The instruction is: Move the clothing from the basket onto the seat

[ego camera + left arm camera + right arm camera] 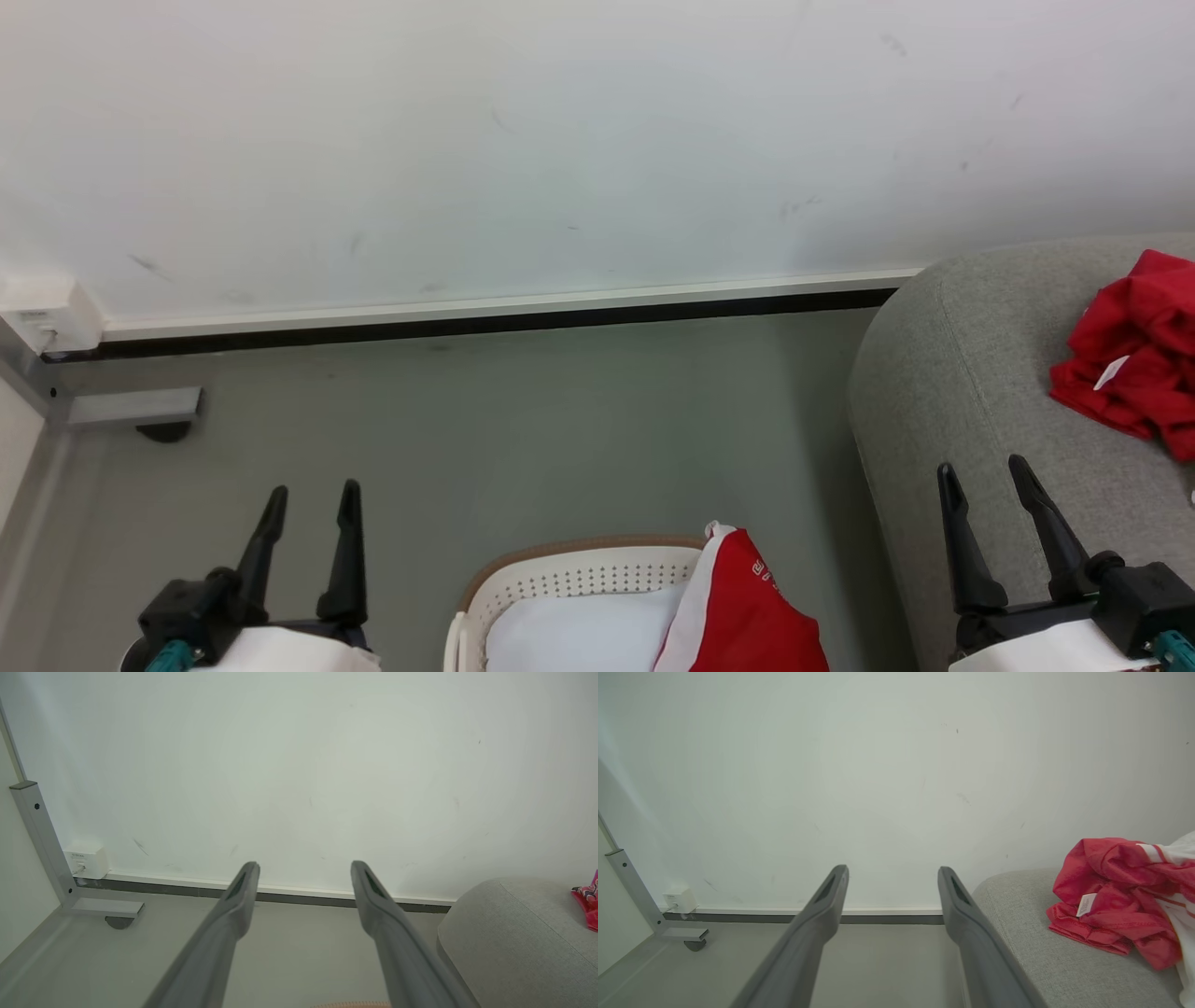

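Our left tool (315, 487) and right tool (980, 464) rise from the bottom edge, both released, jaws spread wide and holding nothing. Between them the basket (569, 577) sits on the floor (523, 439), with a white pad (579, 635) inside and a red garment (752, 611) with white trim hanging at its right side. On the grey sofa (952, 373) to our right lies a crumpled red heap of clothing (1144, 336) bearing a small white tag (1111, 371), apart from the right tool.
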`<state>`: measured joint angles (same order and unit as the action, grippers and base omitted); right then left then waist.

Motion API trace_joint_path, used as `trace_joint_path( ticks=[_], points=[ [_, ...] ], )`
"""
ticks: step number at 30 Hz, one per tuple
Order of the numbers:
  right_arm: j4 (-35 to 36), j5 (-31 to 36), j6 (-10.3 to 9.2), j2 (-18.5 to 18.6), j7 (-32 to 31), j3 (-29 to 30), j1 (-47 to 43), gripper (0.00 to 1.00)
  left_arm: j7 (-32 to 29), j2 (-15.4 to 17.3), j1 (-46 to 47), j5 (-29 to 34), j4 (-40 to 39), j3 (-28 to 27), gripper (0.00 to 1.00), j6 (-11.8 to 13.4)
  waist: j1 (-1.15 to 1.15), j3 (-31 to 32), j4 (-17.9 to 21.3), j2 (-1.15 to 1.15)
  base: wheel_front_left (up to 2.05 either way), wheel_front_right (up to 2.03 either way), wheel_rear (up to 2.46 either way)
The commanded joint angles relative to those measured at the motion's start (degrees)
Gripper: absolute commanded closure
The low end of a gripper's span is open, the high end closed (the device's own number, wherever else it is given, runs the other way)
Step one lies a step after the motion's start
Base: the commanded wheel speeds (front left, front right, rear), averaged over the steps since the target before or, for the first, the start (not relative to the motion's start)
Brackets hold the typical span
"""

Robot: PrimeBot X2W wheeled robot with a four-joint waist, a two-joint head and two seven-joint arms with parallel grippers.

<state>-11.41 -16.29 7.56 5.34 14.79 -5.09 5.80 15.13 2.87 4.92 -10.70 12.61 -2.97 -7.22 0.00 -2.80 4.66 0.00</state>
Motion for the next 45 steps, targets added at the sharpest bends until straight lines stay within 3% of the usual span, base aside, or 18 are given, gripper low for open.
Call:
trace_joint_path(
  ticks=[1, 13, 23, 39, 45],
  points=[
    [-0.05, -0.24, -0.14, 0.21, 0.39, 0.14, 0.97, 0.0, 0.03, 0.12, 0.61, 0.48, 0.2, 0.07, 0.0, -0.15, 0.0, -0.05, 0.24, 0.0, 0.0, 0.0, 0.0],
    [0.13, 0.49, -0.14, 0.9, 0.33, 2.2, 1.66, 0.0, 0.03, 0.11, 2.2, 0.35, 2.13, 3.2, 0.0, -0.26, 0.0, -2.08, 3.96, 0.0, 0.0, 0.0, 0.0],
    [1.44, 1.14, -0.15, 0.92, 0.32, 5.46, 3.3, 0.0, 0.03, 2.19, 8.92, -2.5, 11.73, 14.02, 0.0, -0.26, 0.0, -7.96, 8.68, 0.0, 0.0, 0.0, 0.0],
    [3.51, 1.07, -0.15, -0.95, 0.28, 10.59, 6.85, 0.0, -6.51, 8.82, 24.37, -14.25, 30.88, 39.63, 0.0, -0.27, 0.0, -21.12, 17.63, 0.0, 0.0, 0.0, 0.0],
    [4.76, -0.08, -0.14, -1.8, 0.28, 11.93, 8.61, 0.0, -12.26, 12.5, 28.25, -22.33, 31.45, 52.87, 0.0, -0.27, 0.0, -26.23, 20.37, 0.0, 0.0, 0.0, 0.0]
  ],
)
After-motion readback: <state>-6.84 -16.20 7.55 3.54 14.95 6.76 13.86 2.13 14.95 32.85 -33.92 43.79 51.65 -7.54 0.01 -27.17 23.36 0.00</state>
